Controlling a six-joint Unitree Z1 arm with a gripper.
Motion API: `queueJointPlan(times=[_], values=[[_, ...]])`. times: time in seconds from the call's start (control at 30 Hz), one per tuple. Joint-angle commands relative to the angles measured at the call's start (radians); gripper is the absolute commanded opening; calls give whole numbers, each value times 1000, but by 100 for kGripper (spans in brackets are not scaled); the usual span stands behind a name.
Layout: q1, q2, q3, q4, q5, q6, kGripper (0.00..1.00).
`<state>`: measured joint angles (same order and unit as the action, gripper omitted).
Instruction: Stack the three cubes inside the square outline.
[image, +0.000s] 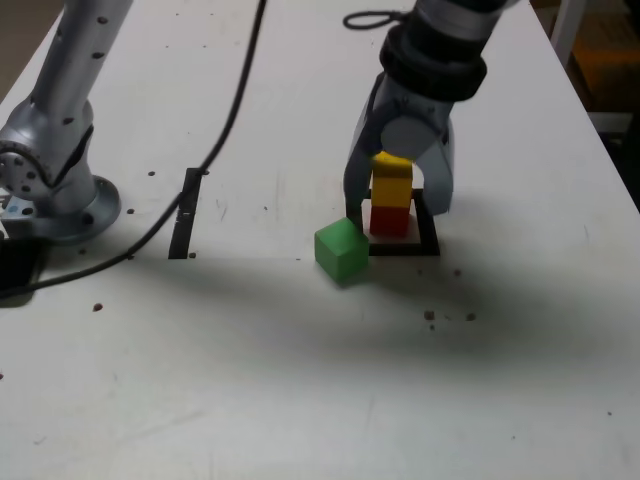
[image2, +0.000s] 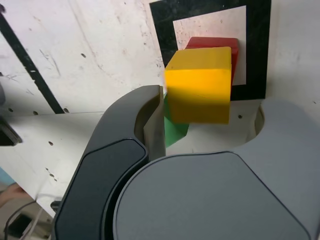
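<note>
While the tool (image: 398, 205) hangs over the square outline (image: 428, 238), its two jaws stand parted on either side of the yellow cube (image: 391, 182). That cube sits on top of the red cube (image: 389, 219), and the red one rests on the white centre inside the outline. From the wrist view the yellow cube (image2: 199, 85) shows a small gap to the dark finger (image2: 150, 120) on one side and a wider gap to the pale jaw on the other, so the tool is moderately wide and grips nothing. In that same view the red cube (image2: 220, 45) peeks out behind the yellow one, which sits slightly off square on it, and the outline (image2: 162, 30) frames both.

Beside the stack, the green cube (image: 341, 248) lies on the table (image: 300, 380), just outside the outline's corner toward the exterior view's left; whether it touches the tape cannot be told. A sliver of the green cube (image2: 175, 132) shows in the wrist view under the yellow one, next to the dark finger.

Further toward the exterior view's left a straight black tape strip (image: 186, 212) lies on the table, well apart from the cubes. A black cable (image: 235, 100) runs past it, and the arm's base (image: 60, 190) stands at the table's edge.
</note>
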<state>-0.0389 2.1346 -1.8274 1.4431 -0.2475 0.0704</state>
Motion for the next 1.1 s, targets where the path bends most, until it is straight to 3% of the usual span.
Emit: queueJointPlan(times=[0.0,0.27,0.57,0.8,1.07], values=[[-13,-58,-1,15,16,-15,71],[-101,-211,84,34,33,-72,71],[-250,-275,213,15,25,-112,71],[-321,-270,351,-97,8,-88,71],[-329,-252,491,-294,-19,65,71]])
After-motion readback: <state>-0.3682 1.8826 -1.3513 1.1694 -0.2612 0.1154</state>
